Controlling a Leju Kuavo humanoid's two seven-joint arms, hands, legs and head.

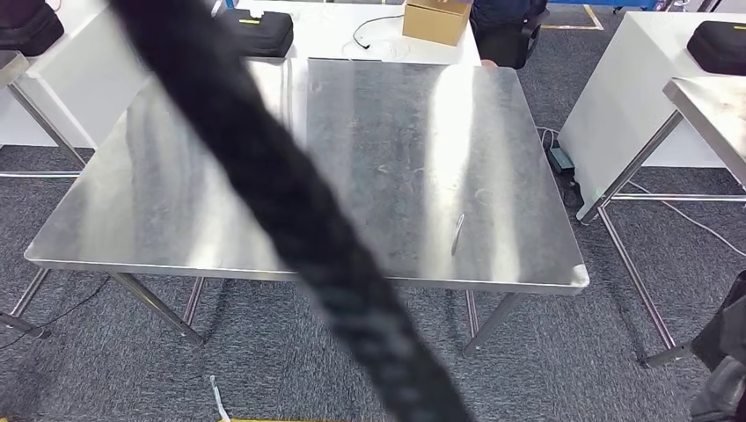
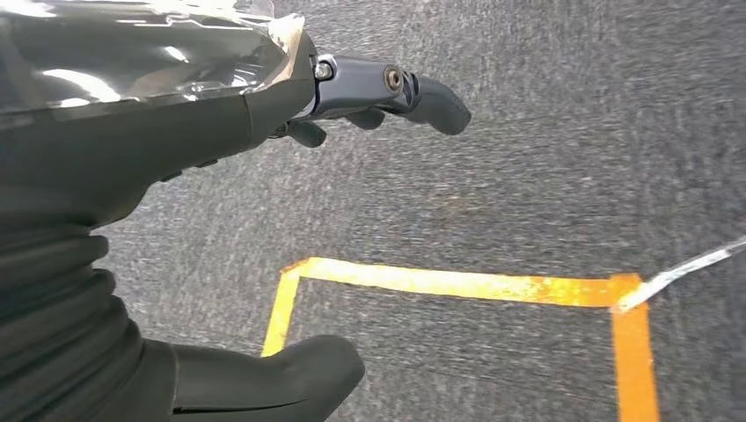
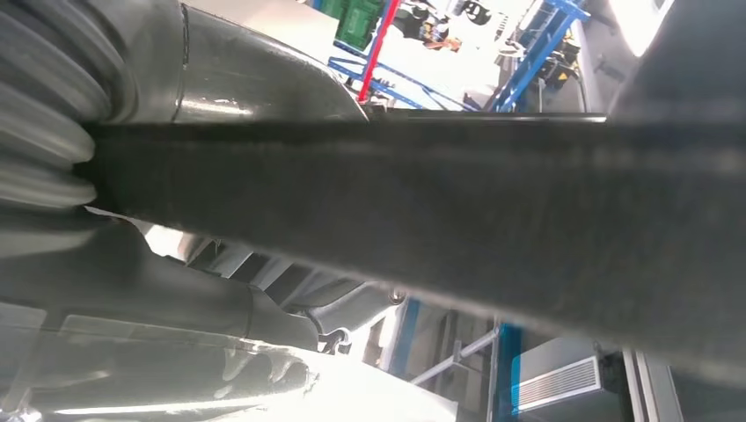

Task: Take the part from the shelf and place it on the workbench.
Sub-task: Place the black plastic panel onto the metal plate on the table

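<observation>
The steel workbench (image 1: 422, 149) stands in front of me in the head view. A thick black blurred band (image 1: 281, 193) runs slantwise across that view, close to the camera. My left hand (image 2: 290, 123) hangs over grey carpet with fingers (image 2: 431, 97) and thumb (image 2: 290, 378) apart and nothing between them. In the right wrist view, the grey cover and shiny back of my right hand (image 3: 158, 352) are visible. A black band (image 3: 440, 211) crosses in front and hides its fingers. I cannot make out the part.
A thin silvery mark or sliver (image 1: 457, 233) lies near the bench's front right. Behind it is a white table with a cardboard box (image 1: 435, 19) and a black case (image 1: 259, 31). Another steel table (image 1: 713, 110) stands at right. Orange tape (image 2: 457, 283) marks the floor.
</observation>
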